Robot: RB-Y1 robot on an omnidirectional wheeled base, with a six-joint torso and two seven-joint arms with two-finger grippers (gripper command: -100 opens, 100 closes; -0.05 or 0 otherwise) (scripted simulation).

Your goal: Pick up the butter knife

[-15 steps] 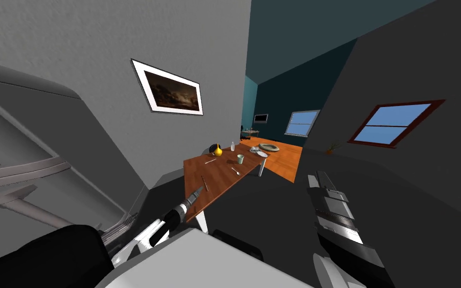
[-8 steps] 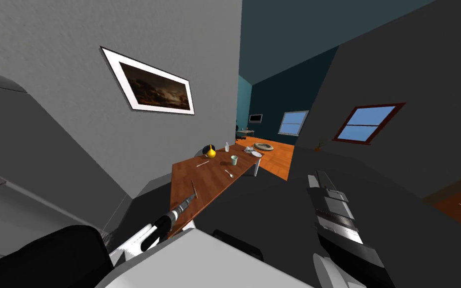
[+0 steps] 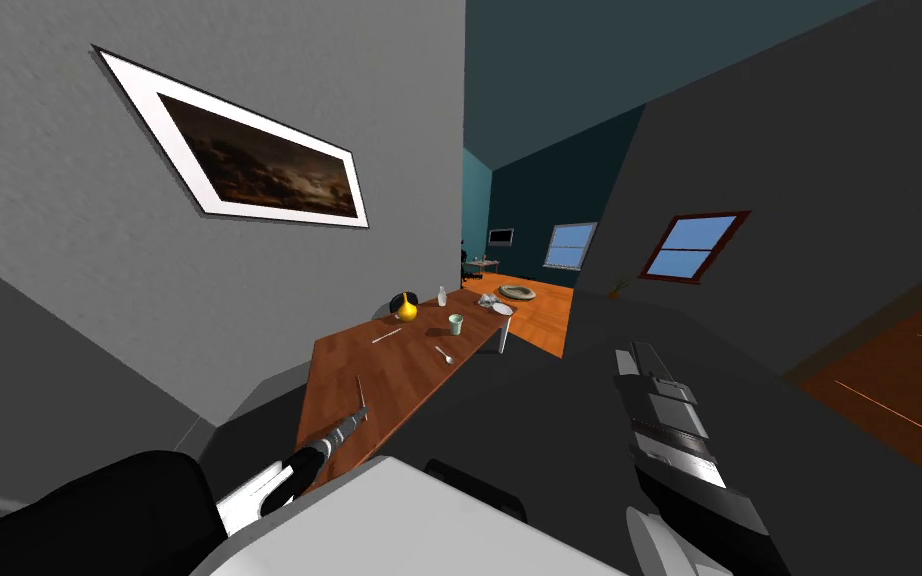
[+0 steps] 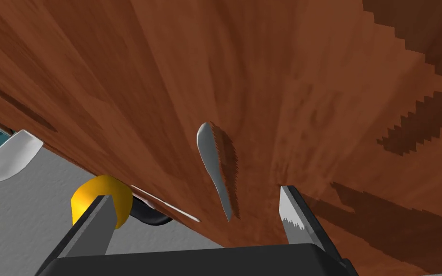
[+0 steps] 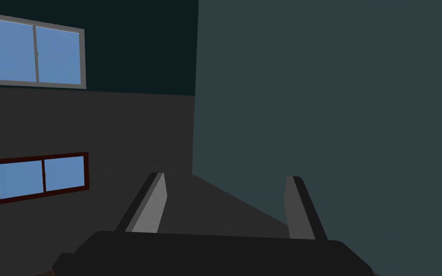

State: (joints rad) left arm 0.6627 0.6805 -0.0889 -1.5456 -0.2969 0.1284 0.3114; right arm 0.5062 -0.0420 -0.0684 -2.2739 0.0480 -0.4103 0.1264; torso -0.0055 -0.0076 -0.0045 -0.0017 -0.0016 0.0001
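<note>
Approach stage, nothing grasped yet; left gripper (image 4: 194,194) spread wide, low over the wooden table (image 3: 419,360); butter knife (image 4: 213,167) lies flat on the tabletop, lined up between its fingers, seemingly untouched; left to do: lower, close, lift; right gripper (image 5: 226,177) spread too, idle and well away from the table.

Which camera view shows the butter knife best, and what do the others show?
The left wrist view: the butter knife lies large on the table ahead of the open left gripper. The head view shows the butter knife as a sliver by that gripper. The right wrist view faces away.
</note>
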